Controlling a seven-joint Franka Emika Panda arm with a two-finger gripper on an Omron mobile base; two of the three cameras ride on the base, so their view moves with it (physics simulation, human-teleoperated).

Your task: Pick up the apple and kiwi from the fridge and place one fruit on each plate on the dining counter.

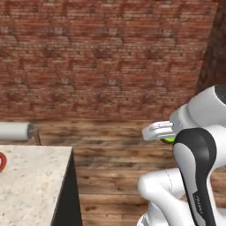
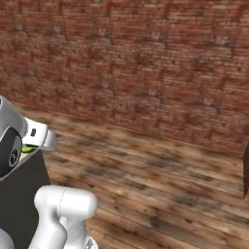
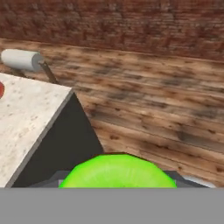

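- Left base view: the pincer (image 1: 164, 133) juts out to the left from the white arm, over wooden floor and in front of a brick wall. A sliver of lime-green kiwi (image 1: 168, 140) shows under it, tight against the hand. The jaws stand a little apart with the fruit between them, so I take the pincer to be clamped on the kiwi. The table (image 1: 31, 181), with a beige speckled top, lies down and to the left of the pincer, well apart from it. A red plate rim (image 1: 2, 161) peeks in at the table's left edge, and a stool back (image 1: 15, 131) stands behind the table.
- Right base view: the pincer (image 2: 41, 141) points right, with a thin green edge of kiwi (image 2: 28, 150) just below the white hand. The table's dark side (image 2: 22, 204) sits beneath the pincer.
- Hand view: the kiwi (image 3: 118, 172) fills the bottom middle, right at the finger tips, as a smooth glossy green dome. The table (image 3: 26, 118) is ahead and to the left, its corner near the fruit's line. The plate rim (image 3: 1, 89) is at the far left and the stool (image 3: 22, 60) beyond it.
- Handling, as a judgement: the kiwi looks small, light and firm. Its rounded, shiny skin could slip or roll, so a hold across the widest middle seems safest. Setting it low on the plate should keep it from rolling away.
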